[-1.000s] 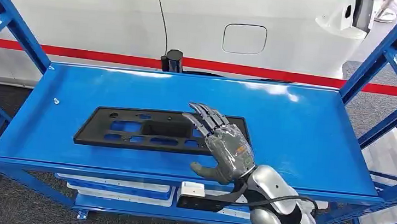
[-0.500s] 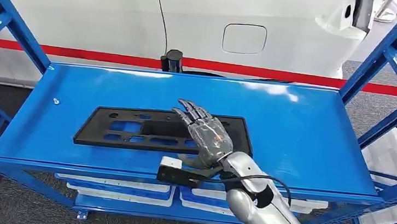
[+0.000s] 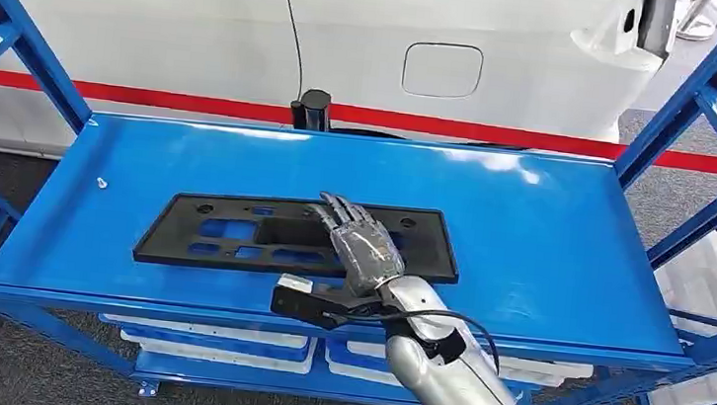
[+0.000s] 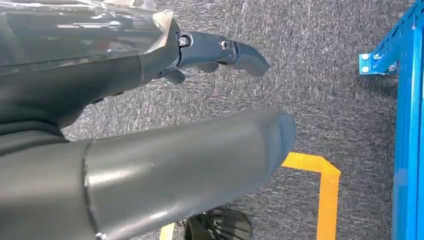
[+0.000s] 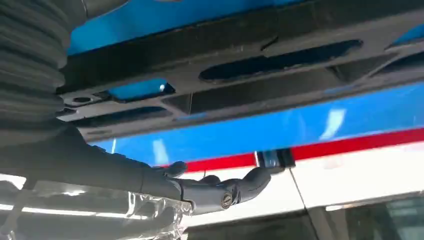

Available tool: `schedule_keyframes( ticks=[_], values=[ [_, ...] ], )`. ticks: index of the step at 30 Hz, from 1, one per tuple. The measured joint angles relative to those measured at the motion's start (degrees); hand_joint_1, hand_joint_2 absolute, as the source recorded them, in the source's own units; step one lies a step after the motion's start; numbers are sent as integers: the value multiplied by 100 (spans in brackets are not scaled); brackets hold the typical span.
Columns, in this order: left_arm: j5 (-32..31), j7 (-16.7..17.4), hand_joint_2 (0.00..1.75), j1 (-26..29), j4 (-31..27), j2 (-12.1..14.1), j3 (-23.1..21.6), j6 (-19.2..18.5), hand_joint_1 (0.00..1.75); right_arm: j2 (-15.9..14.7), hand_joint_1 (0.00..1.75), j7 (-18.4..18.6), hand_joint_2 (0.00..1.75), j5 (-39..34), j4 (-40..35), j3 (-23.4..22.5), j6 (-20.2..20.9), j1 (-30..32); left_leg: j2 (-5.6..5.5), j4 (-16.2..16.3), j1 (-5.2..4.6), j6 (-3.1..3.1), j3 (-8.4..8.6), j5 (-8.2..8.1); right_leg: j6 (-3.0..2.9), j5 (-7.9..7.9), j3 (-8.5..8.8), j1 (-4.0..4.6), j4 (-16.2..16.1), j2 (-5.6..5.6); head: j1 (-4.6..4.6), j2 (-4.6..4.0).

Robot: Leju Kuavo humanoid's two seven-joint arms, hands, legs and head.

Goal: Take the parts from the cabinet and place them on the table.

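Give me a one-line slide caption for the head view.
Right hand reaches over a black panel on the blue shelf.

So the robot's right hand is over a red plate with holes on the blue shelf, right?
Not quite. The plate is black, not red, as the head view shows. The rest holds: it has holes cut through it, it lies on the blue shelf, and the robot's right hand is over it with fingers extended.

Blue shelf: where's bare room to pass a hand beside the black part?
The blue shelf is bare right of the black part, and along the back edge. A narrower strip lies left. The front middle is crowded by the right robot hand.
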Motion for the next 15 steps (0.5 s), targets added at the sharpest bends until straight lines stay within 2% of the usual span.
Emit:
schedule_keyframes(
  ticks=[2, 3, 4, 5, 10, 15],
  values=[
    [0, -13, 0, 1, 0, 11, 0, 9, 0, 42, 0, 2, 175, 281, 140, 7, -210, -56, 0, 0, 0, 0, 0, 0, 0, 0, 0, 0, 0, 0, 0, 0],
    [11, -26, 0, 1, 0, 15, 0, 28, 0, 61, 0, 2, 175, 611, 230, 18, -457, -86, -1, 0, 0, 0, 0, 0, 0, 0, 0, 0, 0, 0, 0, 0],
    [28, -35, 0, 2, 0, 20, 0, 42, 0, 89, 169, 2, 175, 882, 301, 22, -694, -106, 0, 0, 0, 0, 0, 0, 0, 0, 0, 0, 0, 0, 2, 0],
    [37, -37, 0, 2, 0, 24, 0, 46, 0, 122, 175, 2, 175, 1076, 374, 22, -864, -123, 0, 0, 0, 0, 1, 0, 0, 0, 0, 0, 0, 0, 0, 0],
    [44, -83, 0, 13, 0, 33, 0, 118, 0, 254, 173, 20, 175, 1561, 743, -18, -1545, -173, -1, 0, 1, 0, 0, 0, 0, 0, 0, 0, 0, 0, 0, 0],
    [66, -103, 0, 23, 0, 50, 4, 160, 0, 330, 175, 17, 175, 1709, 977, -114, -1700, -172, 0, 0, 0, 0, -1, 0, 0, 0, 0, 0, 0, 0, 0, 0]
  ],
)
